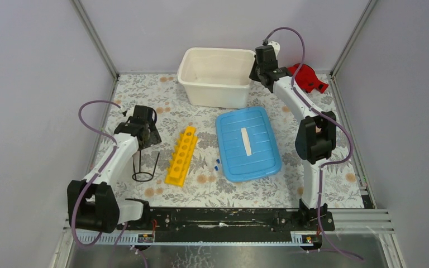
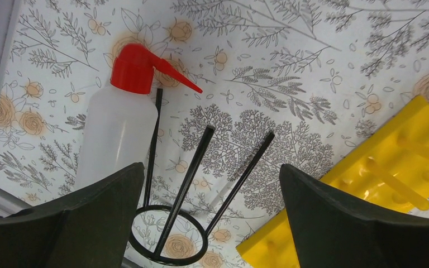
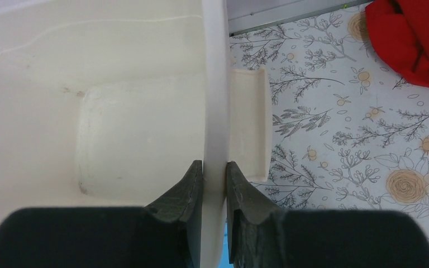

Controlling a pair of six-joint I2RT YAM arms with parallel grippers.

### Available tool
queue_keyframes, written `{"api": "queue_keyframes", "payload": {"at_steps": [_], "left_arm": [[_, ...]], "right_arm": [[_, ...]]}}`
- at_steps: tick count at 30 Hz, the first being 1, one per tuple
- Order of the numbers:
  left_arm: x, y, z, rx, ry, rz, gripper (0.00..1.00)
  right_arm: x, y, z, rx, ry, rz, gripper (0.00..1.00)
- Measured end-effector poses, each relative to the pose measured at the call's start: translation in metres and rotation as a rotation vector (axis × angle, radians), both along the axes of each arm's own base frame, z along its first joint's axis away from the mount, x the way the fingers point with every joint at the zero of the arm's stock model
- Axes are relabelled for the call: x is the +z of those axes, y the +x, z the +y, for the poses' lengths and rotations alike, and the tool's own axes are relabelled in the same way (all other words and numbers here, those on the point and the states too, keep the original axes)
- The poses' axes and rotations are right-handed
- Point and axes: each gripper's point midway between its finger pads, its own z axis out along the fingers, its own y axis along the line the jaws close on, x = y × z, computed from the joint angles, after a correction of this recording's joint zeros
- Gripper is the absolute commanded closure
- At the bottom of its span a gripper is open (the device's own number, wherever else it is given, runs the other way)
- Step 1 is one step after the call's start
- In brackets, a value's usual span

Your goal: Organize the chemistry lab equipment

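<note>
Right gripper [image 3: 213, 174] was clamped on tub [image 3: 214, 84] wall, one finger inside, one outside; smooth white plastic, tub cut off at frame edge. Left gripper [image 2: 211, 167] jaws were wide apart, holding nothing, over ring stand [image 2: 167, 254], thin black wire, ring partly hidden by finger. Yellow rack [image 1: 181, 155] with round holes lay just right of stand. Tiny blue-capped tubes [image 1: 217, 164] sat between rack and ribbed blue lid [image 1: 247, 144], too small to count. Bottle [image 2: 117, 134], red nozzle, was beside stand
</note>
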Motion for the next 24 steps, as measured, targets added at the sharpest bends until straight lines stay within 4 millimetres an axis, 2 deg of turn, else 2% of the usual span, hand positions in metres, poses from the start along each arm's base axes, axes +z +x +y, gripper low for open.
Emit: {"api": "queue_keyframes", "payload": {"at_steps": [3,7,14,18,21,24], "left_arm": [[-0.008,-0.002,-0.001,-0.002,0.0,0.037,0.03],[-0.019,-0.002,-0.001,-0.004,0.004,0.085,0.22],[-0.03,-0.004,0.004,0.01,-0.018,0.126,0.44],[-0.032,-0.004,0.006,0.012,-0.027,0.138,0.62],[-0.033,-0.005,0.006,0.004,-0.037,0.142,0.81],[-0.034,-0.005,0.005,-0.007,-0.039,0.15,0.91]], "right_arm": [[0.002,0.001,-0.005,0.002,-0.012,0.002,0.98],[0.003,0.002,-0.007,0.007,-0.011,0.002,0.98],[0.006,0.002,-0.008,0.014,-0.007,0.005,0.98],[0.006,0.001,-0.009,0.013,-0.008,0.007,0.98],[0.005,0.001,-0.009,0.013,-0.009,0.01,0.98],[0.005,0.001,-0.01,0.011,-0.009,0.01,0.98]]}}
